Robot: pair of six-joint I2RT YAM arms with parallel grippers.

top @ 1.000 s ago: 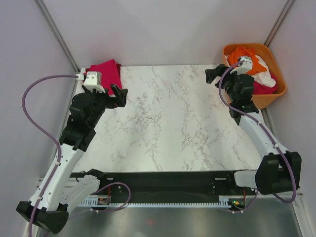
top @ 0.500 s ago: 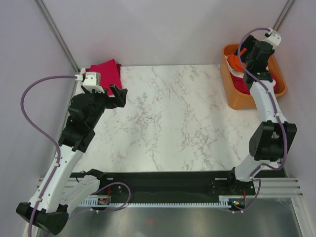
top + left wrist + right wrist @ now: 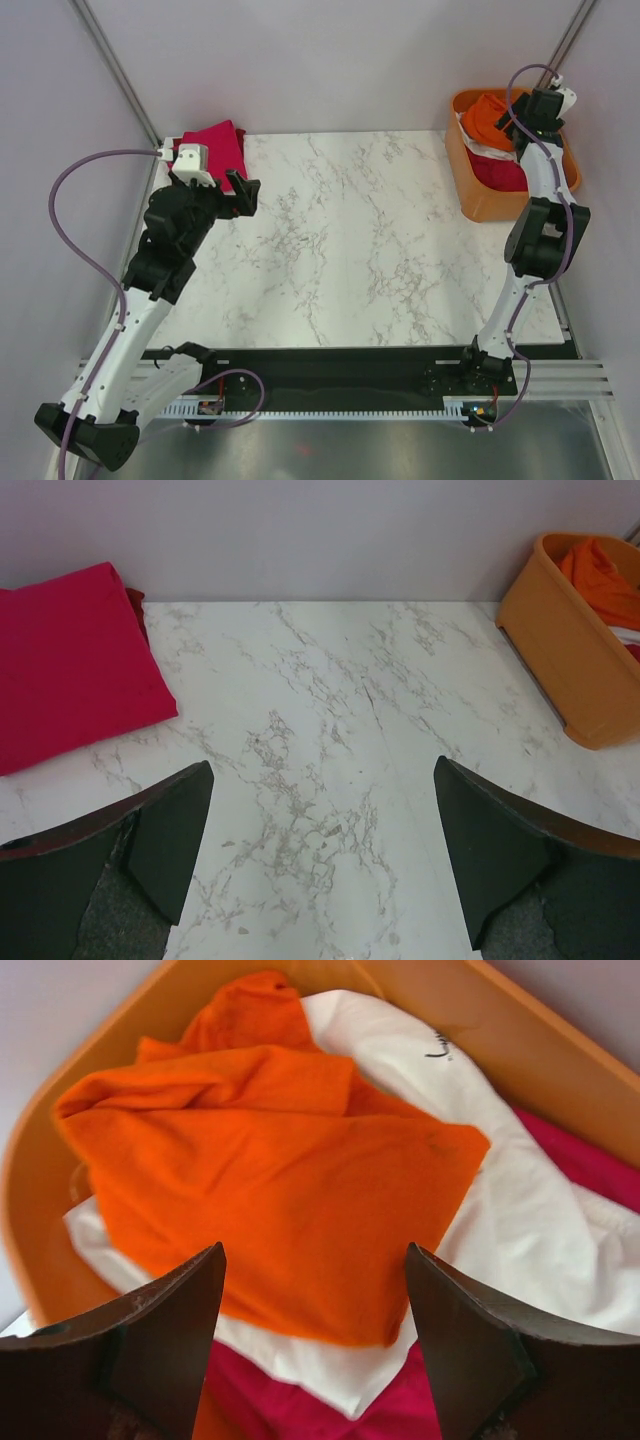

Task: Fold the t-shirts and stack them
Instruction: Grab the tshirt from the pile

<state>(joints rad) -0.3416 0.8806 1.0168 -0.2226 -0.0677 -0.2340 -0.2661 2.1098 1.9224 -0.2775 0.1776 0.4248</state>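
Observation:
A folded magenta-pink t-shirt (image 3: 214, 147) lies at the table's far left corner, also in the left wrist view (image 3: 70, 660). My left gripper (image 3: 240, 194) hovers just right of it, open and empty (image 3: 320, 775). The other t-shirts sit loose in the orange tub (image 3: 478, 195): a bright orange one (image 3: 280, 1160) on top, a white one (image 3: 520, 1220) under it, a crimson-pink one (image 3: 300, 1410) beneath. My right gripper (image 3: 315, 1260) hangs open right above the orange shirt's lower edge, holding nothing.
The orange plastic tub's wall (image 3: 520, 1040) curves round the heap at the table's far right corner (image 3: 560, 660). Grey walls stand close behind the table. The right arm (image 3: 540, 230) stretches up along the table's right edge.
The right arm swung from the tub's left rim across and down over the tub and now points down into it, jaws slightly narrower. The left arm has barely moved.

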